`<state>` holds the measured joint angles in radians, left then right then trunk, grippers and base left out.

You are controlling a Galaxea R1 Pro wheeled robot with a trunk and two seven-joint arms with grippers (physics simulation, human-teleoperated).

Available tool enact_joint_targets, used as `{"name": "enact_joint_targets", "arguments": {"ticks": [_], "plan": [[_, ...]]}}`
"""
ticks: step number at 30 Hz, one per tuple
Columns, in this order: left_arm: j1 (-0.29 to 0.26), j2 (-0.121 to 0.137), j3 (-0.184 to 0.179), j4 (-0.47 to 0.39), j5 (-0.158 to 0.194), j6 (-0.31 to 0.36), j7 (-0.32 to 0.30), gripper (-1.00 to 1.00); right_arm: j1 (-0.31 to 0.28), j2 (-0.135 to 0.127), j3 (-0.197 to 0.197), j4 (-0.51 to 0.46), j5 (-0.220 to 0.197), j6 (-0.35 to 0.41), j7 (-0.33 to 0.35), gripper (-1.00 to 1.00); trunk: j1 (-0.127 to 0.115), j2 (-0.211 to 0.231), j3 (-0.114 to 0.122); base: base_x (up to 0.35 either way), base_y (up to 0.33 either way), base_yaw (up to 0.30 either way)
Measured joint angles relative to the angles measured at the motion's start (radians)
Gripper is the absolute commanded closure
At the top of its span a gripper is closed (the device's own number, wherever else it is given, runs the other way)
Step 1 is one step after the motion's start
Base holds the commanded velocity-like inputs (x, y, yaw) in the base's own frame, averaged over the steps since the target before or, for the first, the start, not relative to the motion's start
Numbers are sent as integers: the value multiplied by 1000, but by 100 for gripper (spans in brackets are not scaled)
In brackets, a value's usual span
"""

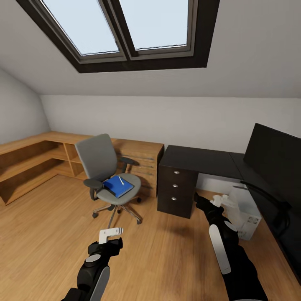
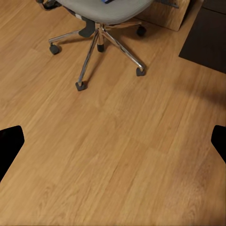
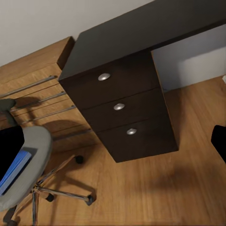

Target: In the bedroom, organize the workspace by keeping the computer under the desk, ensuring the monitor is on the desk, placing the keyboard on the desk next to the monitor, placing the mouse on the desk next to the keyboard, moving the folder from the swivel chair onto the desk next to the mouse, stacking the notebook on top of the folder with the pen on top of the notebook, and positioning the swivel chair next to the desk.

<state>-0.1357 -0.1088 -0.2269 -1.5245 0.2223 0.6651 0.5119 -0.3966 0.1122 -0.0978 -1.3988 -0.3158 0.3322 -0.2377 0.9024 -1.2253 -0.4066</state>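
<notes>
The swivel chair (image 1: 104, 167) stands on the wood floor left of the black desk (image 1: 196, 159). The blue folder (image 1: 118, 186) lies on its seat, and the thin white pen (image 1: 121, 180) rests on the folder. The monitor (image 1: 274, 159) stands on the desk at the right. The white computer (image 1: 246, 211) sits on the floor beneath the desk. My left gripper (image 1: 110, 234) is open, low over the floor short of the chair base (image 2: 99, 37). My right gripper (image 1: 217, 201) is open, facing the drawer unit (image 3: 122, 106). The keyboard, mouse and notebook are out of view.
Low wooden shelving (image 1: 33, 159) runs along the left wall and behind the chair. A wooden cabinet (image 1: 146, 167) sits between chair and drawer unit (image 1: 177, 190). A dark-framed skylight (image 1: 125, 29) is overhead. Open floor (image 2: 117, 155) lies between me and the chair.
</notes>
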Motion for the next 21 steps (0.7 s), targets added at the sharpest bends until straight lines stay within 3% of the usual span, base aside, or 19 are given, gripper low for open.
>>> {"name": "enact_joint_targets", "arguments": {"ticks": [7,21], "plan": [[0,0,1,1,-1,0,1,-100,0,4,27,1,4,-1,-5,-100,1,0,0,-241,0,-68],[0,0,1,0,-1,-1,3,-100,0,2,29,3,6,-1,-6,-100,0,0,0,-226,0,-254]]}}
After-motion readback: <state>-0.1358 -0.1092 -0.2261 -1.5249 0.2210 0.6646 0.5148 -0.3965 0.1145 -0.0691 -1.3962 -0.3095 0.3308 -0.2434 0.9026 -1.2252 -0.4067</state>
